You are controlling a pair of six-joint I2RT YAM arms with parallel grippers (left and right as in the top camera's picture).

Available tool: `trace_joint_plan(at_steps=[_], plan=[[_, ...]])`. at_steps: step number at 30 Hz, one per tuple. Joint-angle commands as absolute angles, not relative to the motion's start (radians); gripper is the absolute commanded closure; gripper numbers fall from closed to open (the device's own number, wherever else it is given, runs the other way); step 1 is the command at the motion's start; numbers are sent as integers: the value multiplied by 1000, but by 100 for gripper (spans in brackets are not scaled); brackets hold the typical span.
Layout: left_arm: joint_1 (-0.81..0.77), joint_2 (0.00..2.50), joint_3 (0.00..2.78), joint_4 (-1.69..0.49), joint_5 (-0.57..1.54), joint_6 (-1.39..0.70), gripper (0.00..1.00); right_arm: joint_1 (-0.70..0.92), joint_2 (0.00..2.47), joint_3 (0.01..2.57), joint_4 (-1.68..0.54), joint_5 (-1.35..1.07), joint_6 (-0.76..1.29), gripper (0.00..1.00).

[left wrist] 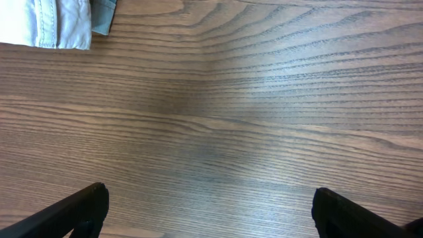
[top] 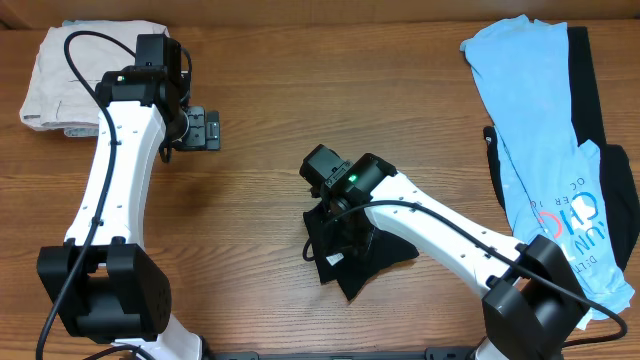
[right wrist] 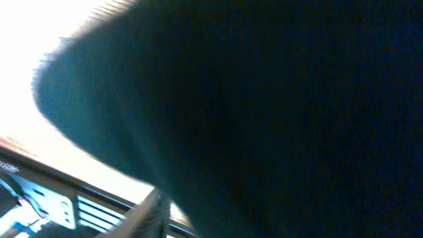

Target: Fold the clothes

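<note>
The black T-shirt (top: 352, 252) lies bunched in a small crumpled heap near the middle of the table (top: 260, 80), toward the front edge, with its white tag (top: 335, 260) showing on the near left part. Much of the heap is covered from above by the right arm, so its outline and sleeves cannot be made out. The right gripper (top: 345, 212) points down into the cloth, black against black. Its fingers are hidden in the overhead view. In the right wrist view dark fabric (right wrist: 264, 106) fills almost the whole picture, blurred and close to the lens, so I cannot tell whether the jaws are closed on the shirt or apart. At the far right of the table lie the light blue T-shirts (top: 530, 90), loose and overlapping, one with printed lettering near the right edge. A dark garment (top: 592, 70) shows along their far side, partly buried and cut off by the frame. The left gripper (top: 208, 129) hangs over bare wood at the far left with its jaws spread wide and nothing between them. Only its two fingers (left wrist: 73, 213) show in the left wrist view, at the bottom corners. Just beyond it lie the folded beige trousers (top: 60, 80), clipped by the corner of the left wrist view.
</note>
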State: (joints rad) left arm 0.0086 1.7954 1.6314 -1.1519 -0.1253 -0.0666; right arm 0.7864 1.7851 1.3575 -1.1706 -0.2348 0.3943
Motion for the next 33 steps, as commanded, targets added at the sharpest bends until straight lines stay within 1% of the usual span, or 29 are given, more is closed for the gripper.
trace_joint_plan(at_steps=[1, 5, 10, 11, 12, 13, 14, 15, 17, 18, 19, 21, 23, 27, 33], plan=[[11, 1801, 1652, -1148, -137, -44, 0, 774, 1774, 1387, -1179, -249, 404, 53], [11, 1801, 1652, -1148, -122, -44, 0, 755, 1749, 1481, -1219, -243, 389, 53], [11, 1802, 1652, -1148, -51, -44, 0, 727, 1670, 1588, -1244, -197, 391, 52], [11, 1803, 1652, -1148, -51, -44, 0, 718, 1654, 1593, -1243, -182, 397, 50], [11, 1805, 1652, -1148, -51, -44, 0, 709, 1639, 1594, -1244, -163, 402, 41], [11, 1806, 1652, -1148, -51, -44, 0, 698, 1632, 1592, -1251, -141, 404, 40], [11, 1809, 1652, -1148, -51, -44, 0, 688, 1632, 1592, -1268, -110, 415, 42], [11, 1811, 1652, -1147, -51, -44, 0, 679, 1633, 1588, -1280, -87, 423, 48], [11, 1812, 1652, -1144, -51, -44, 0, 659, 1634, 1560, -1285, -59, 424, 66], [11, 1812, 1652, -1143, -51, -44, 0, 648, 1634, 1540, -1280, -52, 424, 78], [11, 1812, 1652, -1141, -51, -44, 0, 636, 1634, 1510, -1264, -41, 424, 83], [11, 1812, 1652, -1139, -51, -44, 0, 614, 1635, 1427, -1204, -15, 416, 90], [11, 1812, 1652, -1135, -51, -44, 0, 601, 1638, 1359, -1140, -31, 385, 91], [11, 1812, 1652, -1125, -51, -44, 0, 602, 1651, 1248, -1023, -139, 279, 93], [11, 1812, 1651, -1122, -51, -54, 0, 622, 1712, 1171, -913, -145, 204, 93]])
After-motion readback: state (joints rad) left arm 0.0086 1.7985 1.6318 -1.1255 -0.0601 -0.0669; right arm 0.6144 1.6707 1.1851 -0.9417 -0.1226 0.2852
